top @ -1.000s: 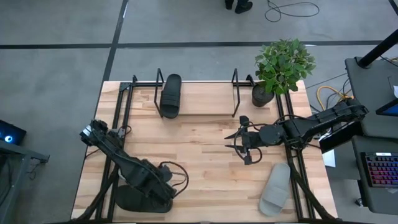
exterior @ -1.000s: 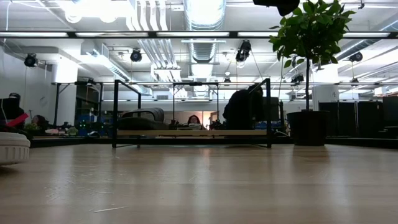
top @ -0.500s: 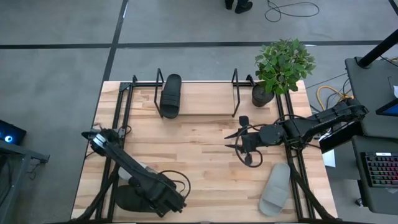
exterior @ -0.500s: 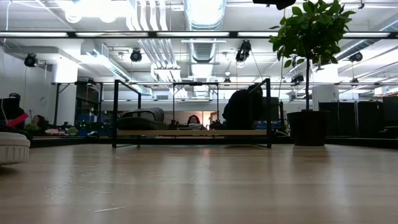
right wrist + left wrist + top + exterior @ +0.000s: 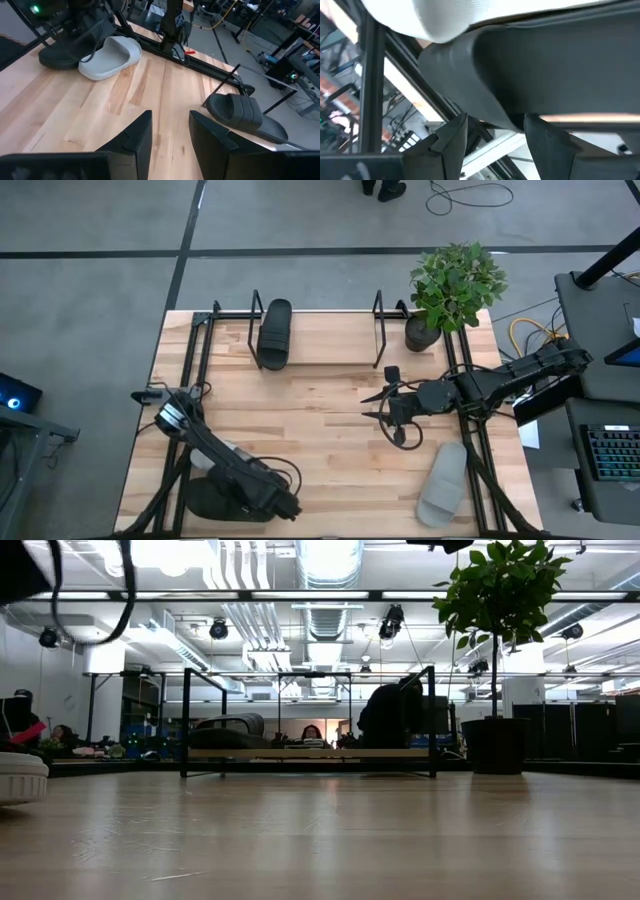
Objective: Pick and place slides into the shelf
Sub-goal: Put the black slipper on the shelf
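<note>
Your left claw (image 5: 492, 135), fingers parted, hovered apparently just off the dark slide (image 5: 555, 65) at the table's (image 5: 320, 430) near-left corner, needing closure before carrying to the shelf (image 5: 318, 330).

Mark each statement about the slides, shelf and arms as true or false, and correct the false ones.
1. One dark slide sits in the shelf. True.
2. A light grey slide lies near the table's front right corner. True.
3. The potted plant stands at the table's front left corner. False: it stands at the back right.
4. The right gripper holds a slide. False: its fingers are empty, over bare wood.
5. The left gripper is at the shelf. False: it is at the front left, by a dark slide.
</note>
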`<control>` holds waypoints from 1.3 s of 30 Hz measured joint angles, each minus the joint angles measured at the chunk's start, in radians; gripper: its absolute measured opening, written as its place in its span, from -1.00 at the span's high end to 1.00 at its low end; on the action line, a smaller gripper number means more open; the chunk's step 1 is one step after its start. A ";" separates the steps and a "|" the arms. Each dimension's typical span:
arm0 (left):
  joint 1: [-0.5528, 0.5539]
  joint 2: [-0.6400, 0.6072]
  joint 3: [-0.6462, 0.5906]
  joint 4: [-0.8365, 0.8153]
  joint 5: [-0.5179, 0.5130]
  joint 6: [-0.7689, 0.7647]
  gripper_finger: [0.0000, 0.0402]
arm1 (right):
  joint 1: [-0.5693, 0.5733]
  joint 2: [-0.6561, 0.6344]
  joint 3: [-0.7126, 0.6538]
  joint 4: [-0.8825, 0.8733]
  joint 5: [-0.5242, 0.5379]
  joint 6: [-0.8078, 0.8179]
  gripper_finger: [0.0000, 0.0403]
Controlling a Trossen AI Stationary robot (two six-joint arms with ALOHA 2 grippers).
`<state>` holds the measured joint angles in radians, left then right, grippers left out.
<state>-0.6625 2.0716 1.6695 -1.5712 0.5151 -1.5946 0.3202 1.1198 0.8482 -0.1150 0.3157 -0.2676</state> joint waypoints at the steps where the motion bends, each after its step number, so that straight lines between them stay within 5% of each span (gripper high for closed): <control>1: -0.003 0.000 -0.015 0.000 0.000 0.000 0.10 | 0.000 0.000 0.000 0.000 0.000 0.006 0.40; 24: -0.018 0.001 -0.158 0.029 0.001 0.056 0.13 | 0.000 0.000 0.000 -0.007 0.000 0.032 0.40; 34: -0.018 -0.011 -0.138 0.044 -0.036 0.163 0.88 | 0.000 0.000 0.000 -0.007 0.000 0.031 0.40; 39: -0.019 -0.012 -0.132 0.044 -0.040 0.216 0.96 | 0.000 0.000 0.000 -0.007 0.000 0.031 0.40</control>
<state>-0.6818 2.0594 1.5372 -1.5267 0.4752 -1.3787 0.3206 1.1198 0.8486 -0.1223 0.3153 -0.2367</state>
